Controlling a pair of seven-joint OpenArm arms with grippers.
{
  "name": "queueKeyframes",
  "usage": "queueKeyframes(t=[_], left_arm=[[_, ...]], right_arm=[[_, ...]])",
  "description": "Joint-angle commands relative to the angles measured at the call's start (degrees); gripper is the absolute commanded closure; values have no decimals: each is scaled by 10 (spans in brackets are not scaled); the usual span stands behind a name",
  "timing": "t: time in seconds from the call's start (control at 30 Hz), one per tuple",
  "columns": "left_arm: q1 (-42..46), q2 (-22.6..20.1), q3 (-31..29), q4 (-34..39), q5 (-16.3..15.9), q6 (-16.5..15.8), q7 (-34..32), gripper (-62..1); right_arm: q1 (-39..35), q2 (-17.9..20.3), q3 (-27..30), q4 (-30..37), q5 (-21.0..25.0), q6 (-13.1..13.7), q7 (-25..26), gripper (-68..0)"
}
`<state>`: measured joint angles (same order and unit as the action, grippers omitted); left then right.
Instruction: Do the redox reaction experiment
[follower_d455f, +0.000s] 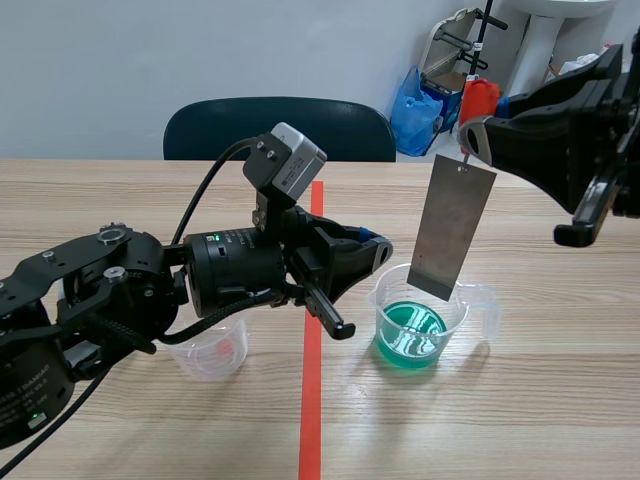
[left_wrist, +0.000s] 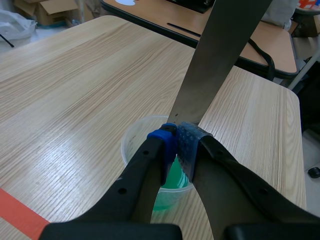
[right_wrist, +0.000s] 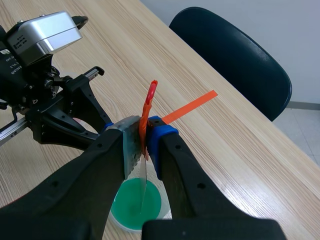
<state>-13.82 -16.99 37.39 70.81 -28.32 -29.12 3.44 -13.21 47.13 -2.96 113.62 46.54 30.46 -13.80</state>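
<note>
A clear plastic beaker (follower_d455f: 470, 302) holding green liquid (follower_d455f: 410, 335) stands just right of the red tape line. A grey metal sheet (follower_d455f: 455, 225) hangs upright over it, its lower edge at the beaker's mouth. My right gripper (follower_d455f: 468, 140) is raised at the upper right, shut on the sheet's orange tag (right_wrist: 150, 97); in the right wrist view the sheet runs edge-on down toward the green liquid (right_wrist: 130, 205). My left gripper (follower_d455f: 378, 248) is in the air above and left of the beaker. In the left wrist view its gripper (left_wrist: 178, 142) has its pads closed in front of the beaker and the metal sheet's lower end.
A small clear cup (follower_d455f: 212, 350) with a red trace stands under my left arm, left of the tape line (follower_d455f: 312, 400). A dark blue chair (follower_d455f: 280, 125) is behind the table's far edge, and a blue bag (follower_d455f: 415, 110) lies on the floor beyond.
</note>
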Motion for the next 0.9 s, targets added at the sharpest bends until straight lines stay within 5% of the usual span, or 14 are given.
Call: queueKeyframes(t=[0.0, 0.43, 0.63, 0.87], left_arm=[[-5, 1, -1, 7, -5, -1, -6, -27], [6, -50, -24, 8, 14, -2, -40, -27], [58, -151, -94, 35, 11, -24, -57, -27], [245, -293, -255, 98, -7, -38, -140, -27]], right_arm=[[8, 2, 4, 4, 6, -4, 9, -6], [8, 2, 4, 4, 6, -4, 9, -6], [8, 2, 4, 4, 6, -4, 9, -6], [8, 2, 4, 4, 6, -4, 9, -6]])
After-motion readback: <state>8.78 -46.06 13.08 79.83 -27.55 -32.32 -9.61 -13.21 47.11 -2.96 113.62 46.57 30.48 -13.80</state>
